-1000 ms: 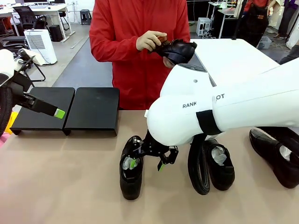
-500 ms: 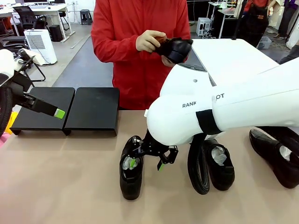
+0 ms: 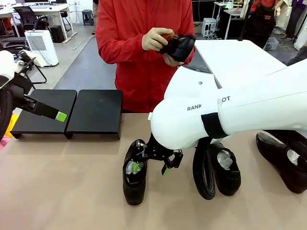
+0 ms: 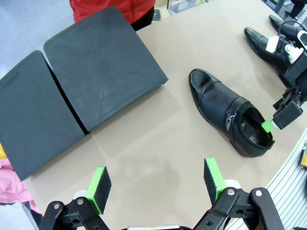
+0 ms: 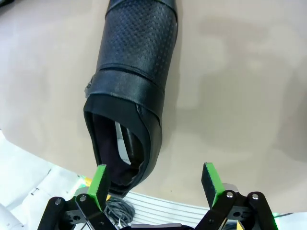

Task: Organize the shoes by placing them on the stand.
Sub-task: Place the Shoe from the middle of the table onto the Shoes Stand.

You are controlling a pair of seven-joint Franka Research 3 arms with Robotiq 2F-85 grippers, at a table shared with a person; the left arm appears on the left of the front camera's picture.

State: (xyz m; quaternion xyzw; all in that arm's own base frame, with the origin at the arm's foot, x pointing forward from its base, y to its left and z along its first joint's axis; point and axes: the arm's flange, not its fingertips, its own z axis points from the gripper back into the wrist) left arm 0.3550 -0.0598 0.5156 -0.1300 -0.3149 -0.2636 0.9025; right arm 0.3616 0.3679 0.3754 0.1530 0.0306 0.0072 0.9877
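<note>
A black shoe (image 3: pixel 134 181) lies on the table near its front, toe away from me. My right gripper (image 3: pixel 150 167) hangs open just over its heel; one pad (image 5: pixel 100 184) sits at the heel opening and the other pad (image 5: pixel 210 183) stands over bare table beside this shoe (image 5: pixel 135 72). Two more shoes (image 3: pixel 226 171) (image 3: pixel 283 163) lie to the right, with white paper inside. The person holds a fourth shoe (image 3: pixel 180 46) in both hands. The black stand (image 3: pixel 72 111) sits at far left. My left gripper (image 4: pixel 157 184) hovers open near the stand (image 4: pixel 91 81).
My right arm's white body (image 3: pixel 230 110) reaches across the middle and hides part of the table. A black cable loop (image 3: pixel 203 168) hangs between two shoes. The person in red (image 3: pixel 144 52) stands at the far edge. Bare table (image 3: pixel 62 182) lies in front of the stand.
The person has turned the held shoe in their hands and shifted slightly to the right. Neither arm has moved.
</note>
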